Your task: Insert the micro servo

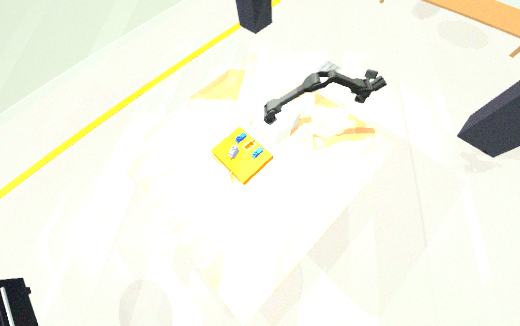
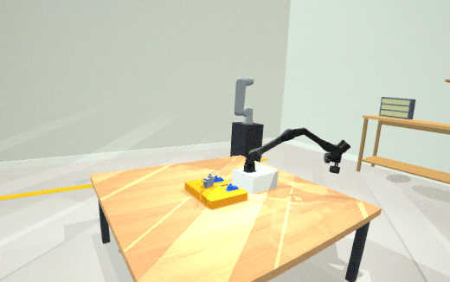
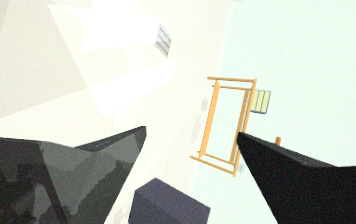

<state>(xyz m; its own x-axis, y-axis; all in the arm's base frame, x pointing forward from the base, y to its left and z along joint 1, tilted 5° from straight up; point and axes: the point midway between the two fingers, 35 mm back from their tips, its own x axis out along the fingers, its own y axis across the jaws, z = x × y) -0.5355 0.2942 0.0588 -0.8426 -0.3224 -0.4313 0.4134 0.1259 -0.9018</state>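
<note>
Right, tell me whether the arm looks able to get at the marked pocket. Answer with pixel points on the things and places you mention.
Probably yes, after swinging round: the arm [image 1: 292, 96] [image 2: 273, 144] now points away from the deck [image 1: 243, 172] [image 2: 229, 201], but its base stands close by. Nothing covers the pocket [image 1: 249, 146], though blue parts [image 1: 257, 152] [image 2: 232, 187] flank it.

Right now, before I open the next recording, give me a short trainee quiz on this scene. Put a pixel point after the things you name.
1. True or false: the black claw [image 1: 366, 86] [image 2: 331, 163] [image 3: 191, 133] is closed.
2. The black jointed arm [image 1: 297, 95] [image 2: 274, 144] stands on: (a) a yellow square deck [image 1: 240, 170] [image 2: 227, 200]; (b) a white rectangular box [image 1: 285, 131] [image 2: 255, 182]; (c) an orange wooden shelf.
3. Fill in: from the top, the pale-rimmed rectangular pocket [image 1: 249, 145] lies between two small ____ parts [image 1: 241, 137] [image 1: 257, 152] [image 2: 217, 178] [image 2: 232, 187].

Key: 1 false; 2 b; 3 blue.
</note>
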